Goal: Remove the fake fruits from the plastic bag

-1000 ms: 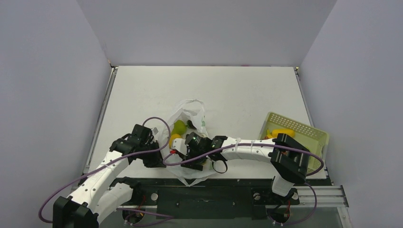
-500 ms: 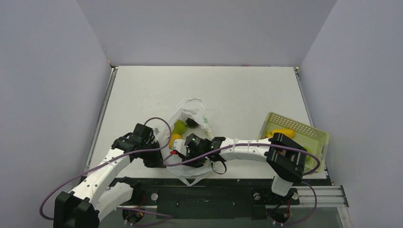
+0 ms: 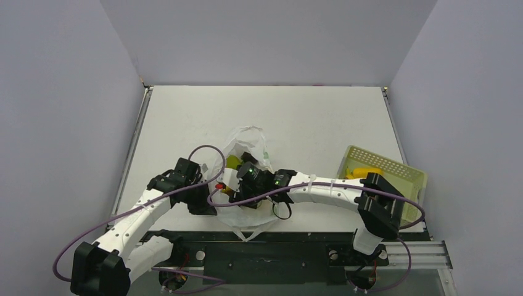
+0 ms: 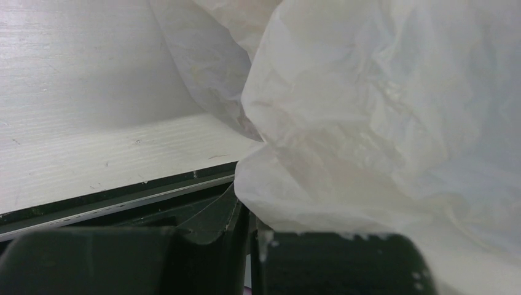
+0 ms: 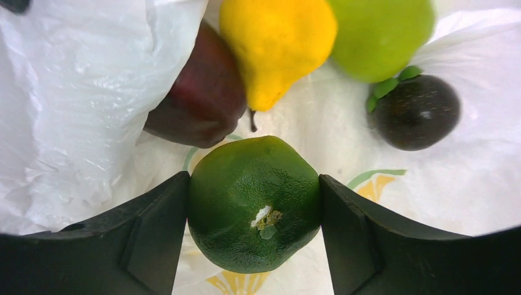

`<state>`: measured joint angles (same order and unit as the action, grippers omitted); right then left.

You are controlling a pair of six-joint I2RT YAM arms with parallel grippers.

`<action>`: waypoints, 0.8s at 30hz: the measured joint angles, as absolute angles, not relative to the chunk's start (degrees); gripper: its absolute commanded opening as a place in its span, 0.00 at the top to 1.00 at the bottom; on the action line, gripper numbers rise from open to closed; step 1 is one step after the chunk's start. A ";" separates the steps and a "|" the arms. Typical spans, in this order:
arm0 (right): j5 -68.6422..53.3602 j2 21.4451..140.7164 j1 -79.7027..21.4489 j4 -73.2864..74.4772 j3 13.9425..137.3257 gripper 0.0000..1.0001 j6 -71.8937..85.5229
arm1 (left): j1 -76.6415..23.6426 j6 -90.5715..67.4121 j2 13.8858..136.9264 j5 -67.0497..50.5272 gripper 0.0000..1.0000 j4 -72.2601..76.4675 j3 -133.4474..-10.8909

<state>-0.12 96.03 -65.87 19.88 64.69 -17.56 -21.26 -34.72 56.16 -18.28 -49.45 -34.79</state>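
Observation:
The plastic bag lies near the table's front edge, its mouth open. My right gripper reaches inside it and is shut on the green lime, with a finger against each side. Behind the lime, on the bag's logo-printed floor, lie a yellow lumpy fruit, a green pear, a dark purple round fruit and a dark red-purple one. My left gripper is shut on a fold of the bag at its left side.
A pale yellow-green perforated basket stands at the right, near the table's front edge, with a yellow fruit in it. The table's dark front rail runs just below my left gripper. Grey walls enclose the table.
My right gripper has moved a little away from the front edge, deeper over the bag. The bag has stayed almost where it was. My left arm has barely moved.

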 measured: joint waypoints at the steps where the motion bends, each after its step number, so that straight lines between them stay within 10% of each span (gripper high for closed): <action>1: -0.10 95.37 -65.65 19.88 65.10 0.75 -17.54 | -21.26 -34.72 56.16 -18.28 0.99 -49.34 -34.79; 7: -0.01 89.03 -63.46 19.38 66.06 1.00 -16.73 | -21.26 -35.18 56.16 -18.26 1.00 -48.60 -34.79; 24: 14.85 65.73 -47.83 4.51 59.99 1.00 -4.69 | -21.26 -35.73 55.27 -18.22 1.00 -48.51 -34.74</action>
<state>14.85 65.73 -47.83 4.51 59.99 -4.69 -21.26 -35.73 55.27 -18.22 -48.51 -34.74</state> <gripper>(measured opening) 0.658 0.003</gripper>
